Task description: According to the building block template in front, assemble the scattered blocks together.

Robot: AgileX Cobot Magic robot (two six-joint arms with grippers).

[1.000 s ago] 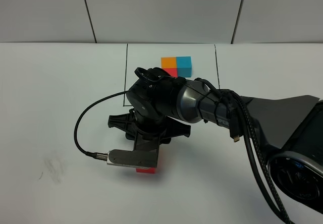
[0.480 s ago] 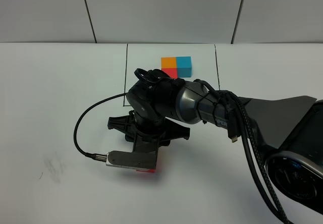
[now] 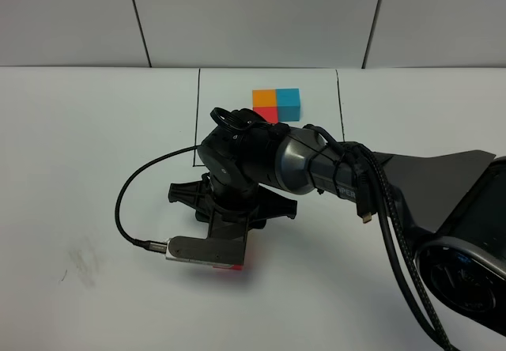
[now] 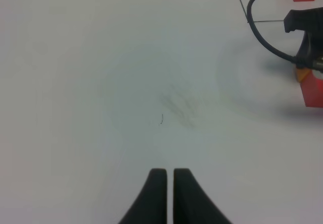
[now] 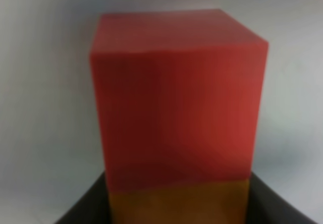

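Note:
The building block template [image 3: 277, 103], an orange, blue and red trio, sits inside a thin black rectangle at the back. My right arm reaches across to the left of the middle, its gripper [image 3: 228, 258] pointing down at the table. A red block [image 3: 230, 267] peeks out under it. In the right wrist view the gripper [image 5: 176, 205] is shut on an orange block [image 5: 176, 201], which sits flush against the red block [image 5: 176, 98]. My left gripper [image 4: 165, 176] is shut over bare table, with the red block [image 4: 315, 90] far off to its side.
The right arm's black cable [image 3: 126, 201] loops out over the table to the left of the gripper. A faint grey smudge [image 3: 83, 262] marks the white table [image 3: 71, 145] at the front left. A joint of the right arm shows at the right edge, toward the front.
The right gripper has sunk a little, and its wrist plate now covers more of the red block. The left gripper has not moved.

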